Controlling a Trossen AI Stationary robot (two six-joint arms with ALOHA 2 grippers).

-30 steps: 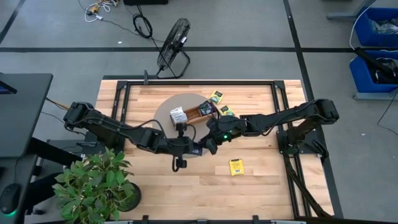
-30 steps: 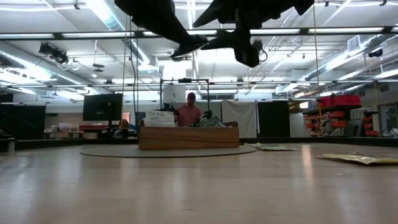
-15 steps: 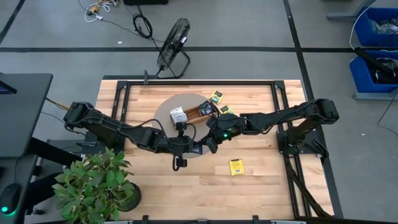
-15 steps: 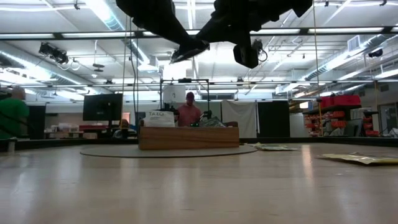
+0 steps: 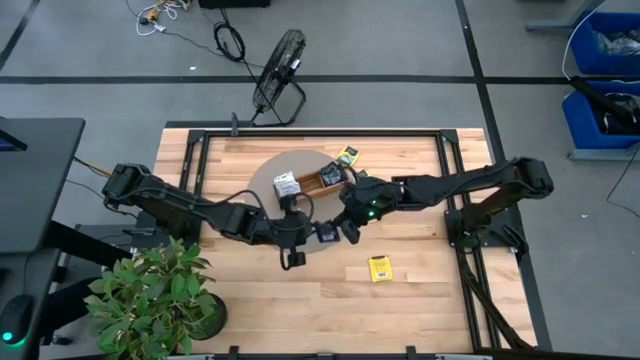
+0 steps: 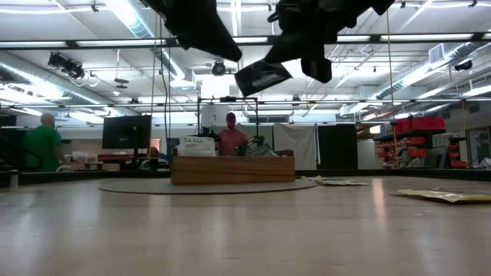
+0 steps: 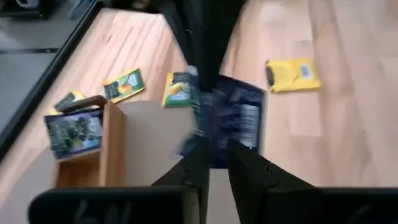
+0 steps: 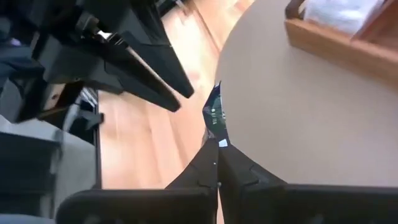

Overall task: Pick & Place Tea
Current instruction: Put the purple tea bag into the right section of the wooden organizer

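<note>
A dark navy tea packet hangs in the air over the round beige mat, between my two grippers. My right gripper is shut on it; the packet also shows in the low view and, edge-on, in the right wrist view. My left gripper stands just left of the packet, open by a narrow gap and empty; its wrist view shows the packet ahead of its fingers. The wooden tray on the mat holds a white packet and dark ones. My right gripper pinches the navy packet by one edge between its two shut fingers, coming from the table's right side and slanting down. The packet hangs tilted below and left of the fingers, lifted clear of the mat.
Green-yellow packets lie by the tray's right end. A yellow packet lies on the bare wood near the front right. A potted plant stands at the near left corner. People move in the room beyond.
The two grippers met tip to tip over the mat. My left gripper has let go of the navy packet. The packet now hangs tilted from my right gripper, which has just shut on it.
</note>
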